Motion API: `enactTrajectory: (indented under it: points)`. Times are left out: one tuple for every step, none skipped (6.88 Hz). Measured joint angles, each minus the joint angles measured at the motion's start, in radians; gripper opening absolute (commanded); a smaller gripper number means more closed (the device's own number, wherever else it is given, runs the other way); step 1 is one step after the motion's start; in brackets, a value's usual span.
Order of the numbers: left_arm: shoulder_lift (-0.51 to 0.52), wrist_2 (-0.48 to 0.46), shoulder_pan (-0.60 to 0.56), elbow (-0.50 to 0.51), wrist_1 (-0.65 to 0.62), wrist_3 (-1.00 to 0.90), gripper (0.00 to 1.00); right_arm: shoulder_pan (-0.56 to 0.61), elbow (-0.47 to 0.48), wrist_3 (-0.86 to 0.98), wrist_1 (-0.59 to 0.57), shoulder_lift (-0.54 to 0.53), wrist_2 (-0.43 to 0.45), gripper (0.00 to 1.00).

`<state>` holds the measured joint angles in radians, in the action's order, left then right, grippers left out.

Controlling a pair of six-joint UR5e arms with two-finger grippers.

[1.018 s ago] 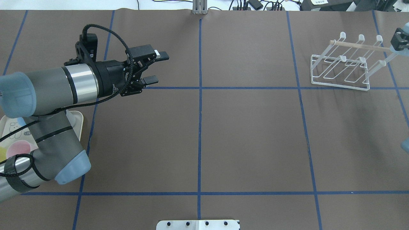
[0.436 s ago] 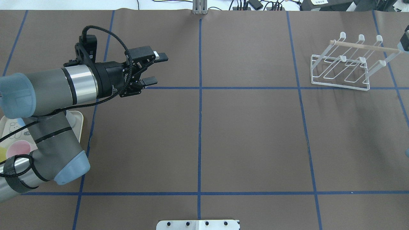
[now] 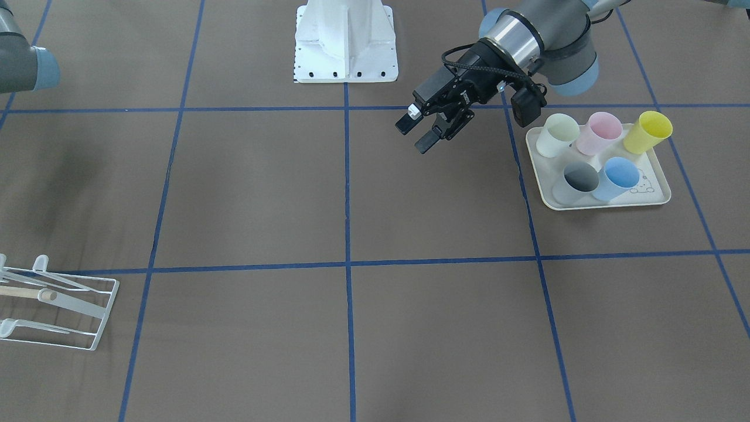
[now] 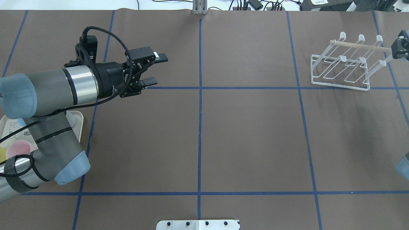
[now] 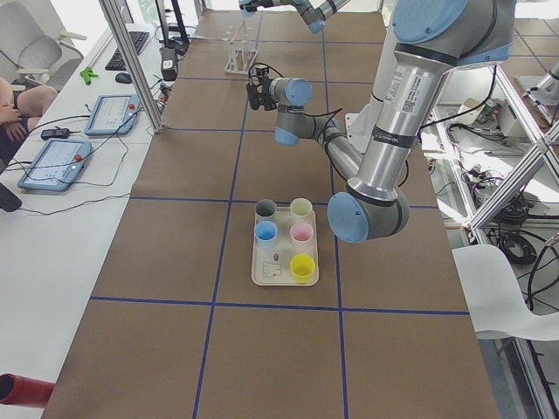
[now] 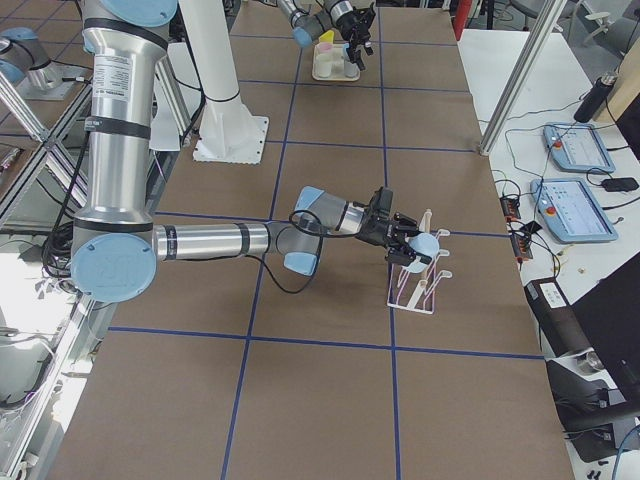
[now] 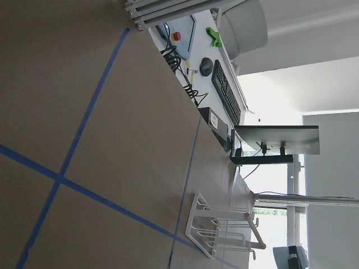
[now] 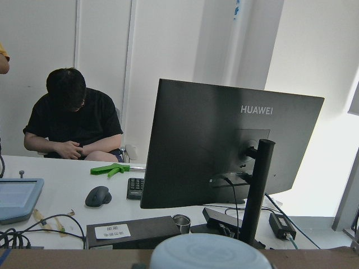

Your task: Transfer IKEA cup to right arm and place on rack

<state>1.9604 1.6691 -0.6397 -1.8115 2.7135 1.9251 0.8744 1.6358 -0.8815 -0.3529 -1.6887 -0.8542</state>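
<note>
A robotics lab: tape-gridded table (image 4: 255,143), aluminium framing (image 5: 131,61), operators' desk (image 8: 67,224).

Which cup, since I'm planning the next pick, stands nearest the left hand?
The pale green cup, at the tray corner closest to the left hand; the pink cup, yellow cup, grey cup and blue cup stand farther off.

Pale blue cup (image 6: 424,245) at white wire rack's (image 4: 342,58) prongs.
</note>
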Motion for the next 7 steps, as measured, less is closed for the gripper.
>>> enactTrajectory:
  points:
    - [0.0, 0.0, 0.0, 0.002, 0.001, 0.0, 1.0, -0.024, -0.003, -0.002, 0.0, -0.002, 0.039, 0.0]
    - [0.0, 0.0, 0.0, 0.003, 0.002, 0.0, 1.0, -0.04, -0.008, -0.005, 0.0, -0.002, 0.055, 0.0]
    - [0.0, 0.001, 0.0, 0.004, 0.003, 0.0, 1.0, -0.054, -0.018, -0.009, 0.0, -0.002, 0.066, 0.0]
    - [0.0, 0.001, 0.0, 0.004, 0.004, 0.0, 1.0, -0.07, -0.034, -0.012, 0.0, 0.0, 0.081, 0.0]
    - [-0.001, 0.001, 0.0, 0.004, 0.004, 0.0, 1.0, -0.084, -0.049, -0.013, 0.001, 0.005, 0.092, 0.0]
    - [-0.003, 0.001, 0.0, 0.004, 0.005, 0.0, 1.0, -0.095, -0.058, -0.014, 0.001, 0.009, 0.1, 0.0]
    - [-0.004, 0.001, 0.0, 0.004, 0.005, 0.0, 1.0, -0.102, -0.064, -0.014, 0.002, 0.013, 0.106, 0.0]
